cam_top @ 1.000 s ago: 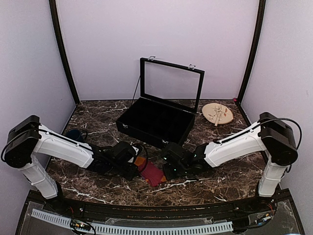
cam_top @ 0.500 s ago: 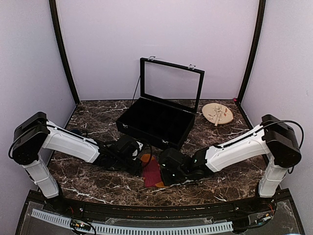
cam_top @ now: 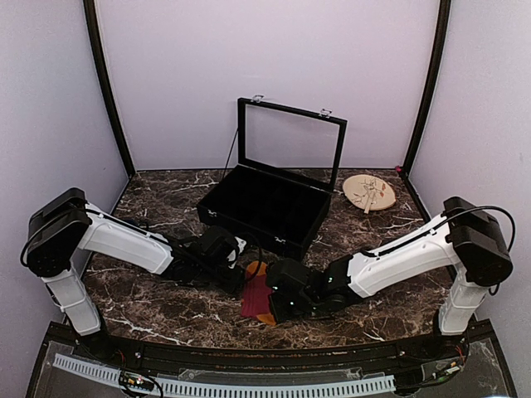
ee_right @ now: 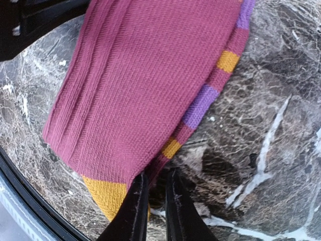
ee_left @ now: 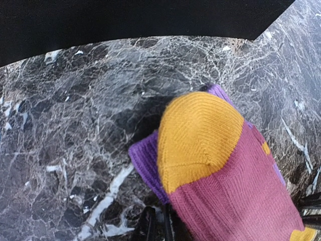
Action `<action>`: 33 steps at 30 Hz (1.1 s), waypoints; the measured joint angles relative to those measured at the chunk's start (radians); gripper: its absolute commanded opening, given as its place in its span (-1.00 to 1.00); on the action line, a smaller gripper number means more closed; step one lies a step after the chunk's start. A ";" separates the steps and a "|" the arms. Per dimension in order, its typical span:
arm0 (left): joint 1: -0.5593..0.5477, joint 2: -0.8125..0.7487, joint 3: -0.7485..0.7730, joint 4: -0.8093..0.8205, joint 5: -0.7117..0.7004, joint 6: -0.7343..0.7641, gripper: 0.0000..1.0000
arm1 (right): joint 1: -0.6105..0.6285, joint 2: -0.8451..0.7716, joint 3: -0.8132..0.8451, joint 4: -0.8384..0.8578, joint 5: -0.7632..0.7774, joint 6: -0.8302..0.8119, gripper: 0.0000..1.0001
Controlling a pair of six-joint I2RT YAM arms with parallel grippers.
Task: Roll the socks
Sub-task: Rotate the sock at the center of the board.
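From above, the sock [cam_top: 255, 296] lies on the marble table [cam_top: 166, 308] near its front edge, at 6 o'clock from the open black case [cam_top: 249, 227], whose lid stands upright. A round wooden plate [cam_top: 355, 187] sits just off the case at 3 o'clock. The left arm [cam_top: 124, 242] reaches in low from 9 o'clock and the right arm [cam_top: 398, 255] from 3 o'clock. Their dark wrists meet over the sock, the left one at its 11 o'clock end and the right one at its 4 o'clock side. Magenta cloth shows between them, with orange at both the far and near ends.

From the left wrist, the sock [ee_left: 220, 175] fills the 4 o'clock part of the picture. It has a rounded orange patch towards 12 o'clock, magenta below it, and a purple edge sticking out at 9 o'clock. The left jaws are clenched on the sock. Their two thin fingers [ee_left: 147, 228] stand almost together at 6 o'clock, nipping that purple edge. The case shows as a black band across the top.

From the right wrist, the sock [ee_right: 145, 85] runs from 12 o'clock down towards 7 o'clock. It is ribbed magenta with an orange end, and a purple-and-orange striped edge lies along its 3 o'clock side. The right jaws grasp it too. Their fingers [ee_right: 134, 213] are drawn close at 6 o'clock with the sock's lower edge tucked between them.
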 measured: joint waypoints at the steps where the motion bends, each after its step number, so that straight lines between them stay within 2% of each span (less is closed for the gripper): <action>1: 0.000 0.002 0.000 0.004 0.002 0.000 -0.82 | 0.003 0.000 0.000 0.000 0.000 0.003 -0.68; 4: 0.000 0.003 0.001 0.008 0.003 0.003 -0.82 | 0.011 0.000 0.000 -0.004 0.008 0.012 -0.62; 7: 0.000 0.003 0.001 0.008 0.002 0.002 -0.76 | 0.014 0.000 0.002 -0.021 0.035 0.016 -0.46; 11: 0.006 -0.011 -0.008 0.006 0.000 -0.006 -0.54 | 0.014 -0.024 0.003 -0.061 0.090 0.000 -0.26; 18: 0.016 -0.109 -0.061 -0.077 -0.009 -0.024 -0.30 | 0.026 -0.091 0.027 -0.108 0.164 -0.090 -0.06; 25: 0.017 -0.259 -0.111 -0.105 -0.025 -0.035 -0.23 | 0.087 -0.095 0.071 -0.177 0.195 -0.223 0.00; 33: 0.017 -0.500 -0.294 -0.053 0.011 -0.058 -0.04 | 0.178 -0.062 0.124 -0.251 0.241 -0.381 0.04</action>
